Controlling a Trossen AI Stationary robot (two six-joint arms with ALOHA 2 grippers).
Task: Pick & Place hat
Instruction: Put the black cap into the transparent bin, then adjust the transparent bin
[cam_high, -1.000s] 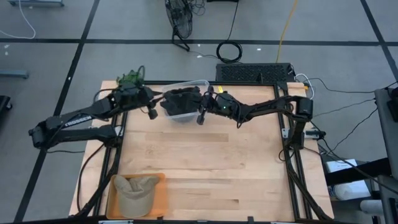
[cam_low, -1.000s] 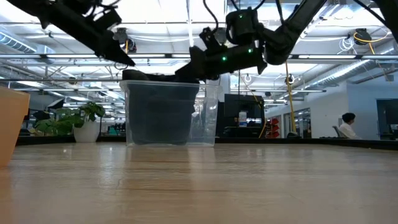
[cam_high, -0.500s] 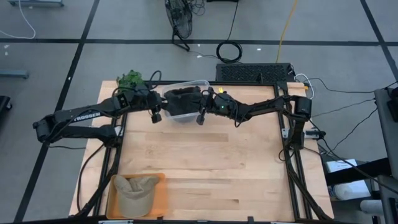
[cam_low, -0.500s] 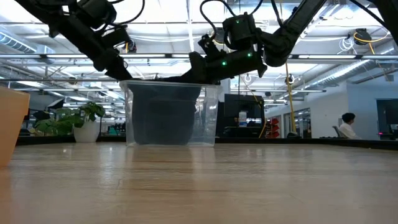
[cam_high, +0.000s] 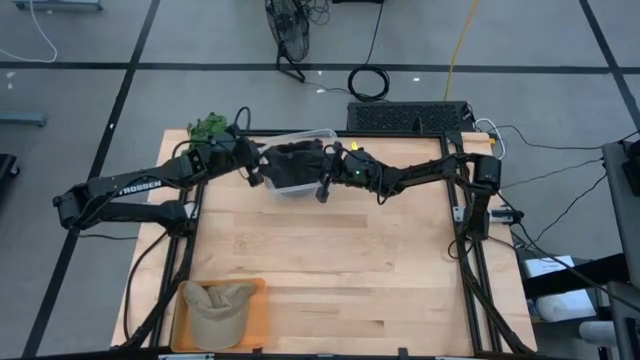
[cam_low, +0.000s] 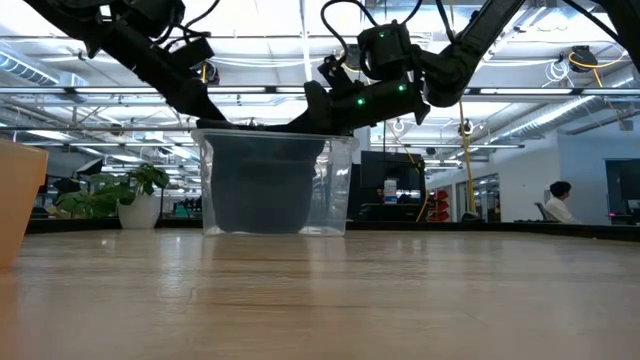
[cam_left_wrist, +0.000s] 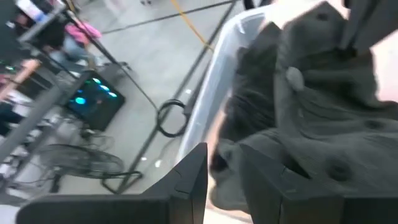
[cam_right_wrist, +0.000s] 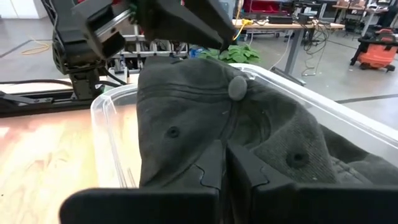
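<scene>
Nearest me, at the desk's (cam_high: 330, 270) near left corner, I see a tan hat (cam_high: 217, 306) on an orange tray (cam_high: 252, 318). Toward the far edge, a dark grey hat (cam_right_wrist: 249, 134) sits in the clear bin (cam_low: 272, 183). My right gripper (cam_high: 325, 183) is pinched fully together at that hat, while my left gripper (cam_high: 254, 172) stands narrowly parted at the bin's left rim.

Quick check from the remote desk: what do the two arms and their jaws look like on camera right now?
Both are dark, slim, jointed arms. The left arm carries white lettering along its link. The right arm shows small green lights near its wrist, with black cables looping off it. Each ends in two flat, dark, angular jaws.
</scene>
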